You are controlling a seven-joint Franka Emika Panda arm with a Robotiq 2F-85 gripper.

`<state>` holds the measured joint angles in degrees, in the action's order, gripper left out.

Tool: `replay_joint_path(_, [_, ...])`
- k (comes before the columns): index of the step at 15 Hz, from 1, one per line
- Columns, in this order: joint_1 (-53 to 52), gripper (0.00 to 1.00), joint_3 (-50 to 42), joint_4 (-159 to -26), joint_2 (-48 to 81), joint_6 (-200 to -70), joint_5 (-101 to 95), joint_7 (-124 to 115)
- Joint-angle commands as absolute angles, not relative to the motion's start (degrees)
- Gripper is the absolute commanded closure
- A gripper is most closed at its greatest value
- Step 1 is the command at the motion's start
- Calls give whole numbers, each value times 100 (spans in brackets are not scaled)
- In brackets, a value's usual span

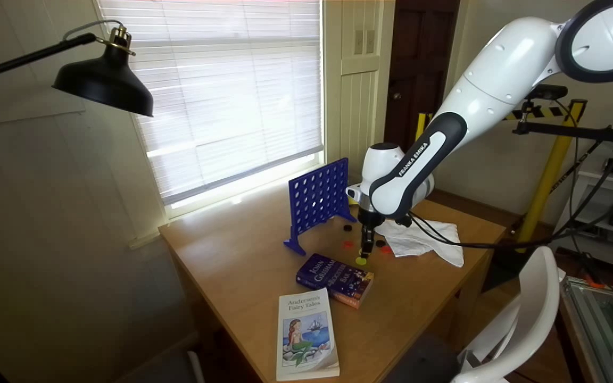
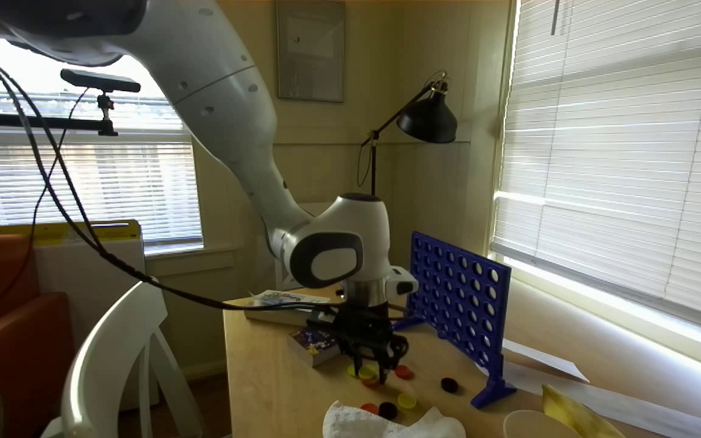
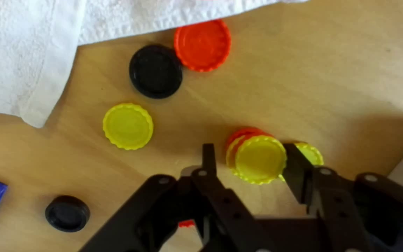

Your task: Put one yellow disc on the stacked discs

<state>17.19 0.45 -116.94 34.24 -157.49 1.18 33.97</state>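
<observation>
One pile of stacked discs (image 3: 261, 159), yellow uppermost over red, right of centre in the wrist view, between the spread jaws of the end effector (image 3: 250, 154), which pinches nothing. Placement judged probably complete, withdrawal outstanding; one loose yellow disc (image 3: 128, 126) left of centre, one half-hidden yellow disc (image 3: 310, 153) behind a jaw. Legible in an exterior view: "John Grisham", "Rooster Bar" on the thick book (image 1: 336, 279), below centre; "Andersen's Fairy Tales" on the paperback (image 1: 306, 335), bottom centre; "FRANKA EMIKA" on the arm (image 1: 490, 88), right.
</observation>
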Motion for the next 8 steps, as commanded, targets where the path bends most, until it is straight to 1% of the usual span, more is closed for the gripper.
replay_joint_path(1, [1795,51,95,-11714,3435,-15677,23,3215])
replay_joint_path(2, [1802,54,102,-11702,3447,-15643,22,3216])
replay_joint_path(3, [1807,52,106,-11692,3454,-15625,18,3214])
replay_joint_path(4, [1822,53,122,-11683,3459,-15604,25,3235])
replay_joint_path(8, [1846,52,137,-11649,3475,-15527,30,3261])
